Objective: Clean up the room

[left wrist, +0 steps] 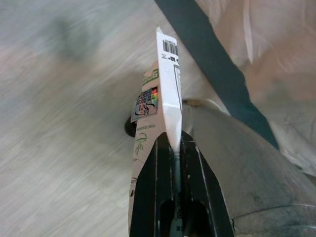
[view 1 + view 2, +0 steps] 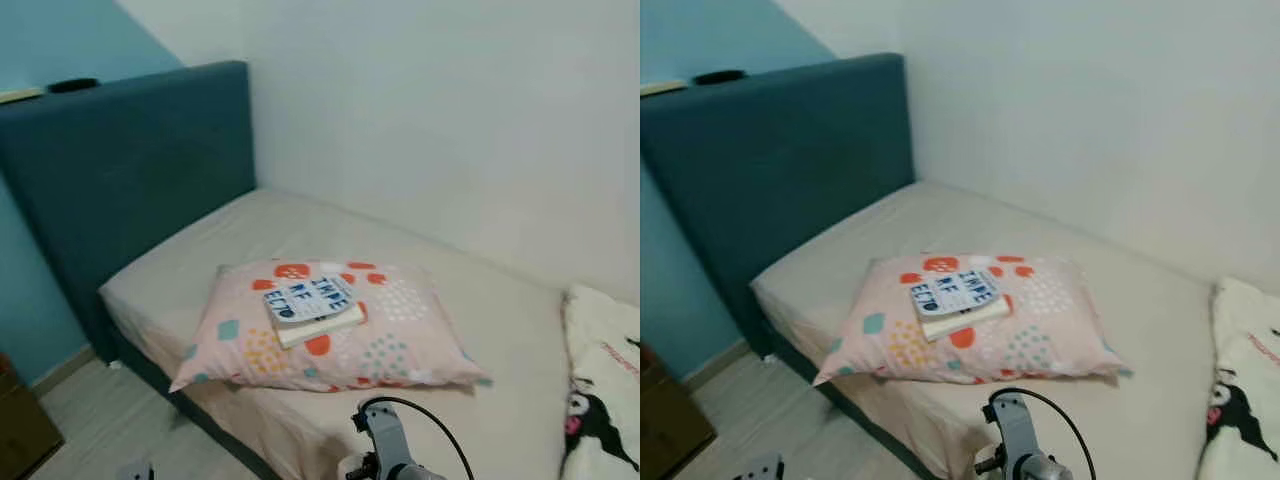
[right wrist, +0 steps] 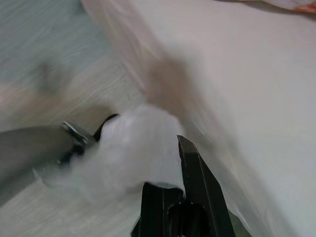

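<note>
My left gripper [image 1: 170, 143] is shut on a flattened white carton [image 1: 160, 94] with a barcode and printed labels, held edge-up over the pale wood floor [image 1: 59, 148] beside the bed. My right gripper [image 3: 160, 155] is shut on a crumpled white wad [image 3: 131, 153], low beside the mattress edge [image 3: 237, 98]. On the bed [image 2: 480, 330] lies a pink patterned pillow [image 2: 400, 340] with a book [image 2: 312, 305] resting on top.
A dark blue headboard [image 2: 130, 170] stands at the left, with a small black object [image 2: 73, 85] on its top. A white blanket with a black cartoon figure [image 2: 600, 390] lies at the right. A brown cardboard box [image 2: 20, 420] sits at the lower left. A silver arm part with a cable [image 2: 385, 440] shows at the bottom.
</note>
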Controlling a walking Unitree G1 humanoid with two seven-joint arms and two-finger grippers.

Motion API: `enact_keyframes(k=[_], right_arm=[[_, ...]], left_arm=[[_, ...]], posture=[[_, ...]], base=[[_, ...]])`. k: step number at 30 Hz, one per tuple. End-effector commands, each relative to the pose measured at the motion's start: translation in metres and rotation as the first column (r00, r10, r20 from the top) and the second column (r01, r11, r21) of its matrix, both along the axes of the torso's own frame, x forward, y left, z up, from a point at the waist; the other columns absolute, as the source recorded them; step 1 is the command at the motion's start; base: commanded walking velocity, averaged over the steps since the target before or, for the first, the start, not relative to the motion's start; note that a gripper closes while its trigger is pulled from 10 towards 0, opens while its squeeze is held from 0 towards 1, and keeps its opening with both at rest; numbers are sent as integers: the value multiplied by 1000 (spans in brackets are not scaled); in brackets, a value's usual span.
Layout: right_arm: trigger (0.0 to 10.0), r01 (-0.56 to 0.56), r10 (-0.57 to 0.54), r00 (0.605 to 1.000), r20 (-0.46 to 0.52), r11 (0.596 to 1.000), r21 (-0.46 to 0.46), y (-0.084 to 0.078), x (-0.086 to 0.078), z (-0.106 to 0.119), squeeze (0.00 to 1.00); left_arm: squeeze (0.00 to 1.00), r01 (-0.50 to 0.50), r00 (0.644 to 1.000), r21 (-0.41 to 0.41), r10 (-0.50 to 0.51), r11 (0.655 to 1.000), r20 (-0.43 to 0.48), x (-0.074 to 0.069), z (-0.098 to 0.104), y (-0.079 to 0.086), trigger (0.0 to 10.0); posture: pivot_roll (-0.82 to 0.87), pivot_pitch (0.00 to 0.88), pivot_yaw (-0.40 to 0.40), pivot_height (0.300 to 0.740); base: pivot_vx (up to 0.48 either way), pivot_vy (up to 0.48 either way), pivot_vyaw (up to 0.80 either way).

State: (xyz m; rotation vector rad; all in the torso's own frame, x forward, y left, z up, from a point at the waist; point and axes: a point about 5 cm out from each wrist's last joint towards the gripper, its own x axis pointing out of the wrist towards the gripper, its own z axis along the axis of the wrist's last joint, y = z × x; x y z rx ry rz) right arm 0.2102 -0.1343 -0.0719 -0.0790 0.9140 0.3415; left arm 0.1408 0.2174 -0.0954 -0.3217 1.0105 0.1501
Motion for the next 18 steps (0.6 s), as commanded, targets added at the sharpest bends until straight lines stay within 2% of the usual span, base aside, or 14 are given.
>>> enact_keyframes(k=[1,18], right_arm=[[10000,30,-30,999,-13,1000,-11,-6,-2,-2,0],[10000,63,-62,998,-28,998,29,-6,-6,-3,0]], left_arm=[[0,29,1000,9,-29,1000,10,5,1,-5,10000],[0,64,998,35,-64,997,-10,2,-1,-6,10000]], posture=[[170,0,-102,740],[168,0,-99,740]], base=[[0,0,606],[0,0,607]])
